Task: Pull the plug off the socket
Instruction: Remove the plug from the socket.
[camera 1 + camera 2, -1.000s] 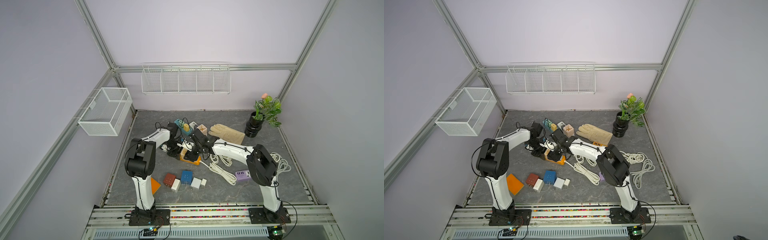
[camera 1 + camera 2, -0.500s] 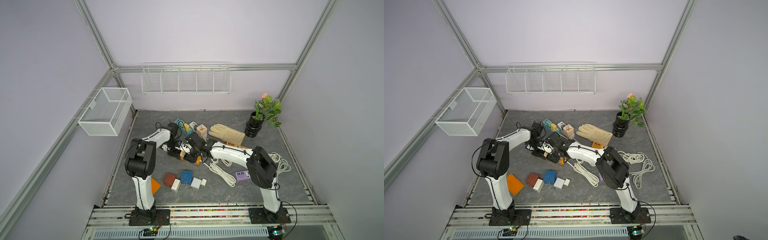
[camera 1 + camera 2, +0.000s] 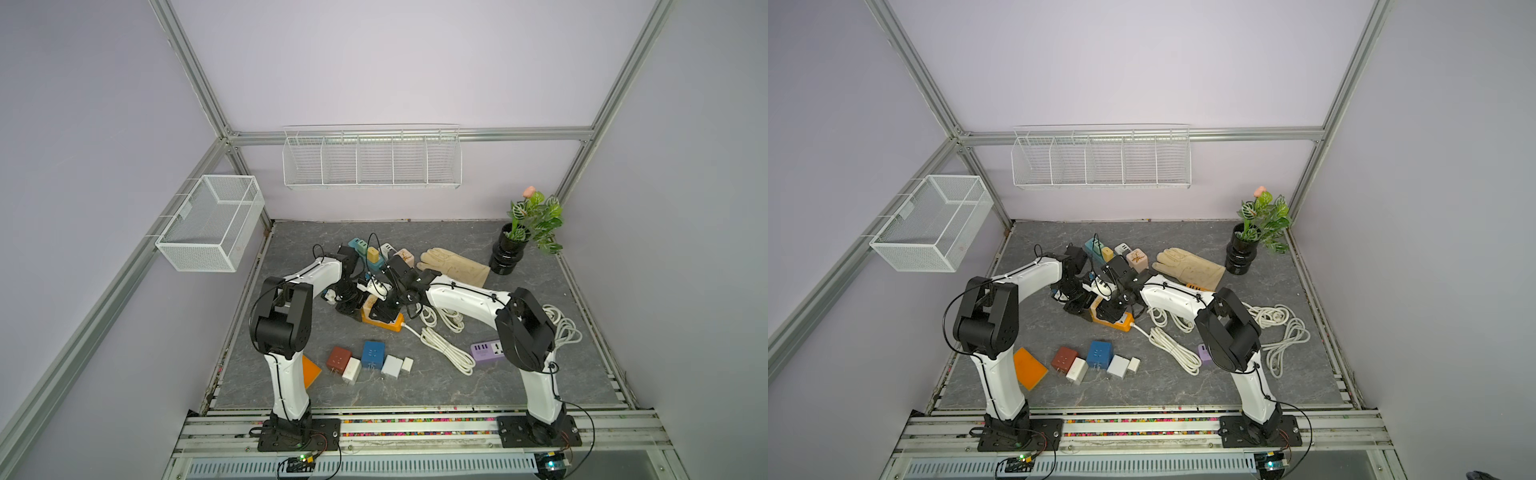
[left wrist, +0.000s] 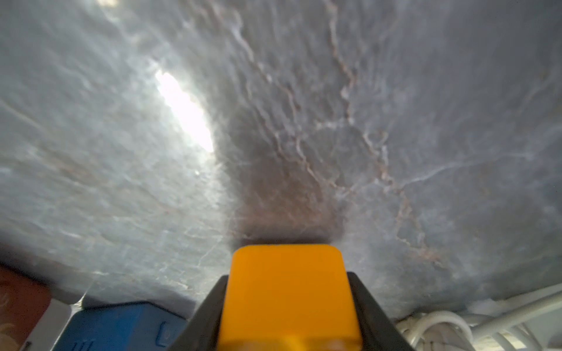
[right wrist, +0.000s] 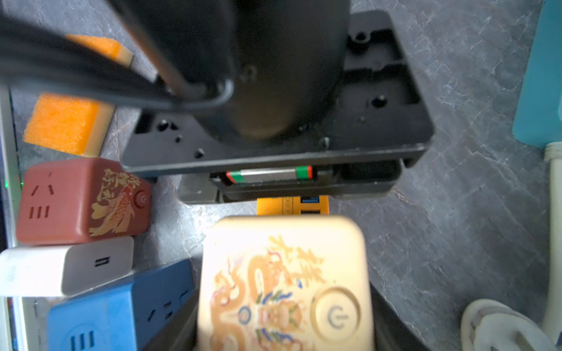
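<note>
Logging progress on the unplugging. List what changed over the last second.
The right gripper stayed at the orange power strip and still straddles the cream plug seated in it; whether it has clamped cannot be told. The left gripper stayed shut on the strip's end. Plug and strip did not move.
</note>
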Robot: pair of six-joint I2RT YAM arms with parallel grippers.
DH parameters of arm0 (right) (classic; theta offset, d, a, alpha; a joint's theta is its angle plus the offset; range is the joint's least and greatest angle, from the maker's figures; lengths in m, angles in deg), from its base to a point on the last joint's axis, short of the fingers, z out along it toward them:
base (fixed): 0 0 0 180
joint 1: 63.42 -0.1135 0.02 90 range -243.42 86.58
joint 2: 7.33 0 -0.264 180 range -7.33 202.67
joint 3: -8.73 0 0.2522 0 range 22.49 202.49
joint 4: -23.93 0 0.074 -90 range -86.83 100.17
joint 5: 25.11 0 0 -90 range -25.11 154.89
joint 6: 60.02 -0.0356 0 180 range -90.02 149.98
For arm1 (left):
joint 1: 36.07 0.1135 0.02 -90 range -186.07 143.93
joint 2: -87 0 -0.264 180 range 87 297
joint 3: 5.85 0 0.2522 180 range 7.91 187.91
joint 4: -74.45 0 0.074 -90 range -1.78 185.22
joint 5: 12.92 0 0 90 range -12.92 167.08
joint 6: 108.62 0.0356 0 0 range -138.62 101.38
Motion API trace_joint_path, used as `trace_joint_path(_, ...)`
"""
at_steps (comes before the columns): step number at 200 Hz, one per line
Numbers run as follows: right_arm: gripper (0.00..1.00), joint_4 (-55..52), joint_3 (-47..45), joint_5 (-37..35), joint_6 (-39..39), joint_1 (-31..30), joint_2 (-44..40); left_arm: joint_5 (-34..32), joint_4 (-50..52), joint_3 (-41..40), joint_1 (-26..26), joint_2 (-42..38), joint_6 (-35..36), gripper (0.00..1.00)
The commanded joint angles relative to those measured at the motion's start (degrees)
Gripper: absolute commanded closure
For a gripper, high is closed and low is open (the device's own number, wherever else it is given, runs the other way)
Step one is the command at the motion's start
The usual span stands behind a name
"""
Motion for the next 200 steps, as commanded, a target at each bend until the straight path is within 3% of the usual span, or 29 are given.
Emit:
trace_joint_path(1,0.80,1.8,3.2,6.8,-4.7,-0.1,-4.4,-7.0,-5.9,0.2,1.3,0.9,-0.5,1.00)
trace_joint_path(56,0.78,4.9,-2.2,-7.7,6.1,-4.9,-8.6,-7.2,-5.2,1.3,1.3,1.7,-0.4,1.00)
trace_joint_path(76,0.78,3.8,-1.5,-8.9,6.4,-5.2,-8.4,-7.4,-4.7,1.8,1.3,1.9,-0.2,1.00)
trace_joint_path(90,0.79,3.2,-0.6,-5.9,4.3,-4.7,-8.3,-7.5,-4.7,1.9,1.3,2.0,-0.3,1.00)
trace_joint_path(121,0.83,4.1,0.5,7.8,-5.5,-1.2,-8.2,-7.5,-5.0,2.0,1.3,2.1,-0.2,1.00)
trace_joint_path(157,0.86,1.4,2.6,12.3,-7.7,-0.8,-7.4,-7.7,-5.4,1.9,1.3,2.2,-0.3,1.00)
trace_joint_path(178,0.86,-0.1,1.8,5.6,-4.1,-2.3,-7.9,-7.8,-5.3,2.0,1.3,2.1,-0.3,1.00)
trace_joint_path(200,0.85,-1.6,1.2,-10.4,3.6,-6.5,-8.7,-7.9,-5.2,2.0,1.3,2.1,-0.4,1.00)
